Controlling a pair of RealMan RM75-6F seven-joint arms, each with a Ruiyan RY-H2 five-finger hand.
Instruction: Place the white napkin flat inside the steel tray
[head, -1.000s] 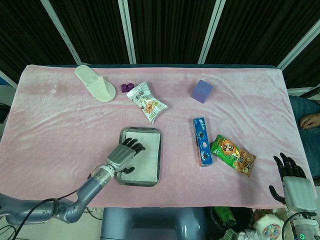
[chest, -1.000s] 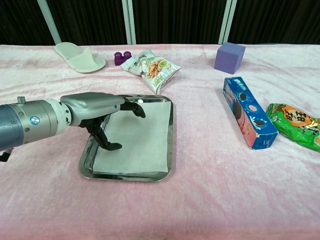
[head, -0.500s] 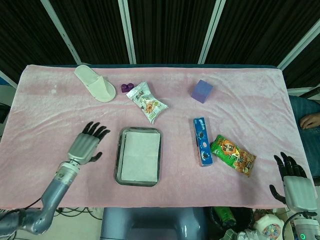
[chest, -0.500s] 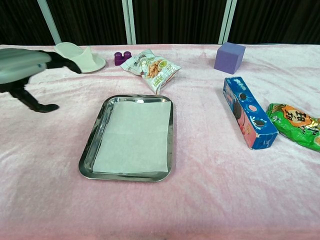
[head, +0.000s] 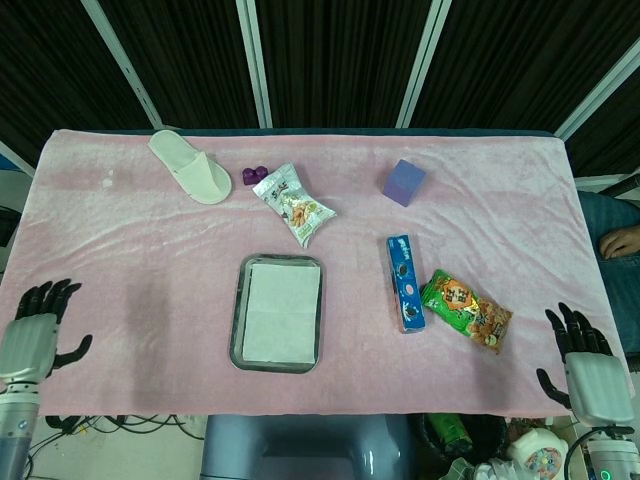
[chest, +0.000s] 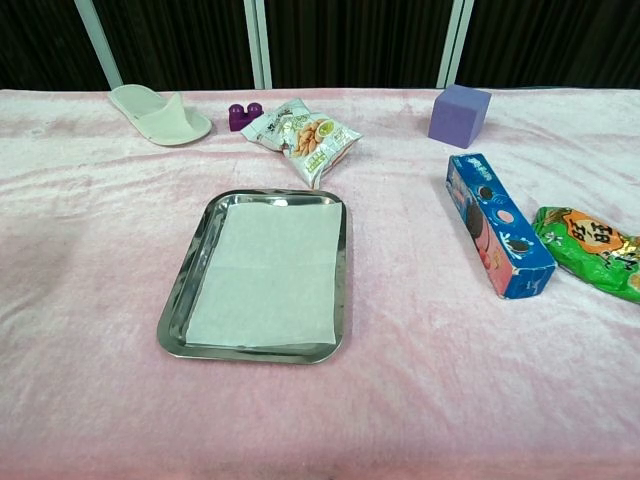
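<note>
A: Head view first. Surface?

B: Pink velvety cloth (head: 150, 260) over the table, a bit crumpled. Dark panels with pale slanted strips behind.

A: Things?

B: Steel tray (head: 236, 318), shiny, rounded corners, well right of the left hand (head: 32, 340). White napkin (head: 281, 312) lies flat inside it, thin, rectangular. Far from both hands: pale slipper (head: 190, 166), small purple toy (head: 257, 174), crinkly snack bag (head: 293, 204), purple cube (head: 404, 182). Blue box (head: 404, 282) and green bag (head: 466, 310) are left of the right hand (head: 588, 366), nearer it than the tray.

A: Hands?

B: Left hand at the near left table edge, dark fingers spread and pointing away, holding nothing. Right hand at the near right corner, fingers also spread wide, empty. Both well apart from the tray.

A: Chest view?

B: No hands show. Same cloth (chest: 90, 230); tray (chest: 186, 290) in the middle with the napkin (chest: 268, 272) smooth and flat, its near edge inside the tray's lip. Slipper (chest: 160, 112), toy (chest: 244, 115), snack bag (chest: 303, 136), cube (chest: 459, 114) at the back; box (chest: 497, 222) and green bag (chest: 590, 246) on the right.
</note>
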